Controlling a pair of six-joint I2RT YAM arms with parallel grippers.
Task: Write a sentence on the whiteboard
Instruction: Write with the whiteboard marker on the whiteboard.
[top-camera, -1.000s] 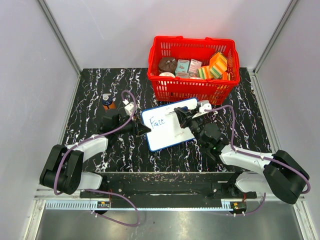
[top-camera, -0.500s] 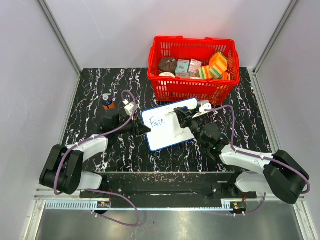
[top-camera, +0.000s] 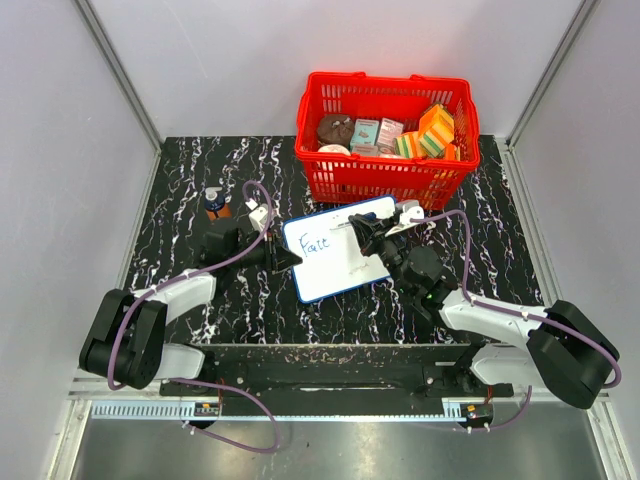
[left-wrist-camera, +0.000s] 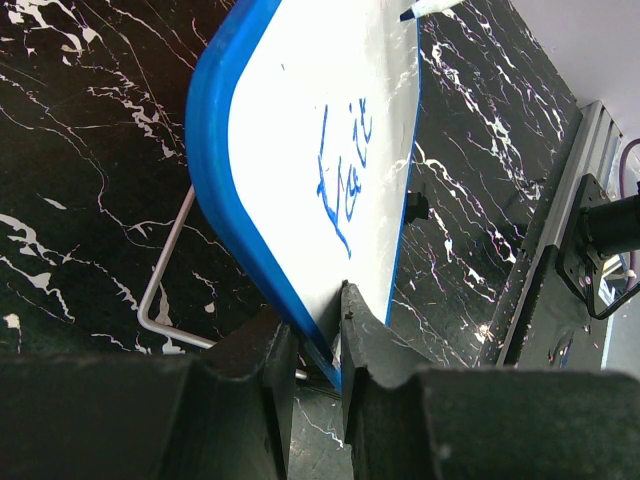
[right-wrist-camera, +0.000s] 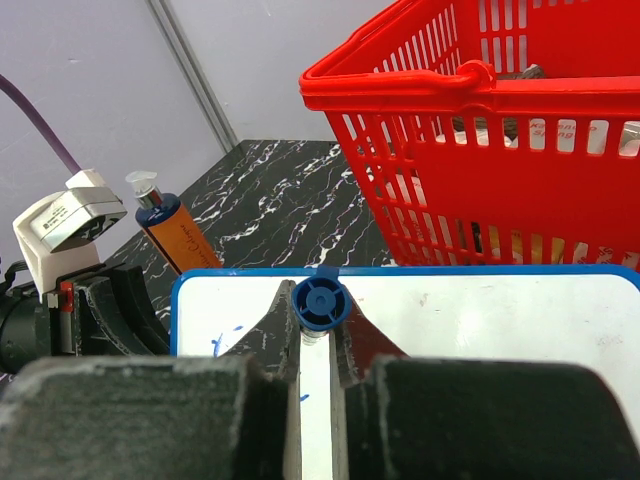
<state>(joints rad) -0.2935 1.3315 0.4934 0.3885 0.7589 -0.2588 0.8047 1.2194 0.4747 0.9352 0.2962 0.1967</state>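
Left wrist: left tool (left-wrist-camera: 318, 332) clamps the whiteboard (left-wrist-camera: 300, 150) edge; right tool (right-wrist-camera: 318, 325) apparently pinches a marker (right-wrist-camera: 320, 302).

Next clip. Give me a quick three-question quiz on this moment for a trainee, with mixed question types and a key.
1. True or false: the left gripper is clamped on the blue frame of the whiteboard.
2. What does the right gripper hold? A) a sponge B) a blue-capped marker C) nothing
3. Fill in: the writing on the board is ____ in colour.
Key: 1 true; 2 B; 3 blue.
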